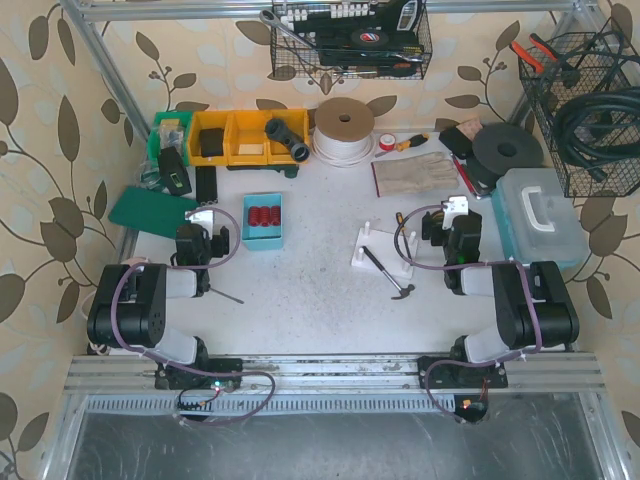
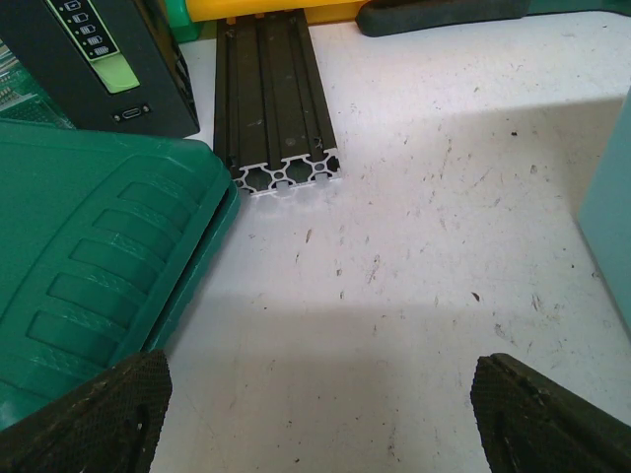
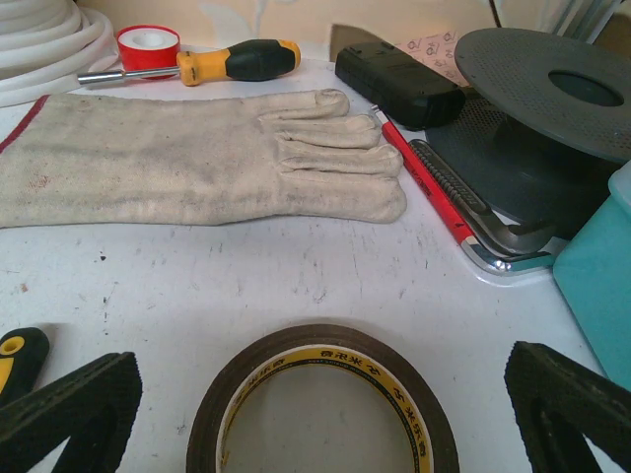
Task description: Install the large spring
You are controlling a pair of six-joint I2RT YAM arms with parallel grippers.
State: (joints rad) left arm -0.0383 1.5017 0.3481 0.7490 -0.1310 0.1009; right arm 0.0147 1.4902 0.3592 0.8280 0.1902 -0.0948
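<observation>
Several red springs (image 1: pixel 262 216) lie in a blue tray (image 1: pixel 246 226) left of the table's middle. A white base with upright pegs (image 1: pixel 380 252) lies right of the middle, with a small hammer (image 1: pixel 390 274) across its near edge. My left gripper (image 1: pixel 197 220) is just left of the tray, open and empty over bare table; its jaws stand wide apart (image 2: pixel 320 414). My right gripper (image 1: pixel 455 212) is right of the white base, open and empty (image 3: pixel 320 419). A brown tape roll (image 3: pixel 296 347) lies between its fingers. No spring shows in either wrist view.
In the left wrist view there are a green lid (image 2: pixel 89 266), a black aluminium rail (image 2: pixel 276 99), and the tray's wall (image 2: pixel 609 217) at the right edge. In the right wrist view there are a work glove (image 3: pixel 197 158), a screwdriver (image 3: pixel 237 59), a grey disc (image 3: pixel 552 89) and a teal box (image 3: pixel 601 286).
</observation>
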